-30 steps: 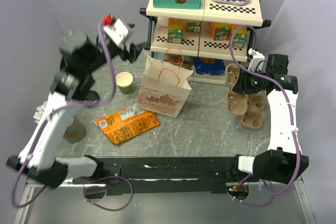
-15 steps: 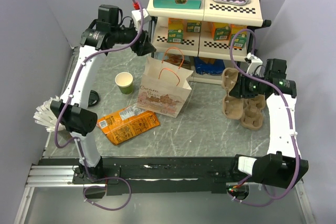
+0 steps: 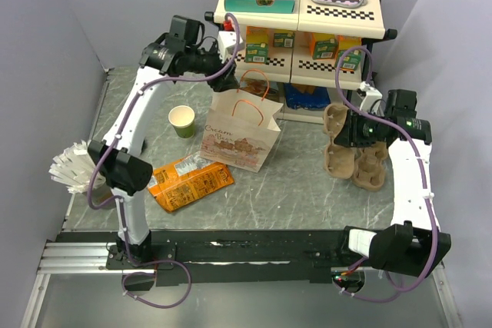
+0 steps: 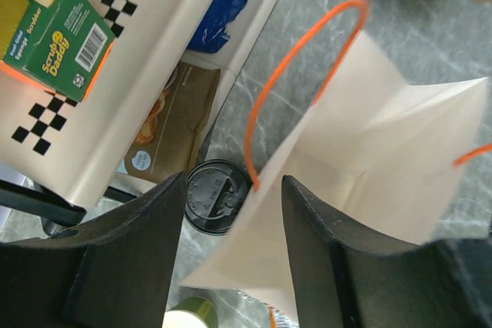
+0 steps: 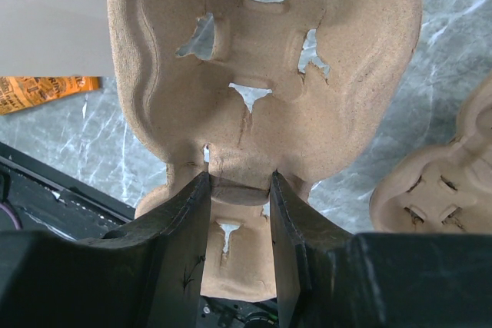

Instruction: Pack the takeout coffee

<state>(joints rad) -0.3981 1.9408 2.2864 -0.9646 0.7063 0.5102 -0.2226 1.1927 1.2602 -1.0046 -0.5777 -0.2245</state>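
The left claw (image 4: 234, 190), jaws apart, hangs at the paper bag's rim, near the takeout coffee (image 4: 217, 196), which stands lower down between the paper bag (image 4: 369, 159) and the shelf (image 4: 154, 59); it should probably move on to the bag's rim and close on it, while the right claw (image 5: 240, 182) clamps the cup carrier (image 5: 261, 74).

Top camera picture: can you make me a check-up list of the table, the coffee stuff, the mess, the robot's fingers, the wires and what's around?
Surface: grey marbled table, no spills seen.
Job's things: takeout coffee stands lidded between paper bag and shelf, not packed yet.
Clutter: lidless green cup, orange snack packet, spare cup carriers, white bundle.
Fingers: left fingers open at the paper bag's rim, holding nothing; right fingers shut on a cup carrier.
Cables: purple cables loop off both arms.
Surroundings: shelf of boxes behind; grey walls.
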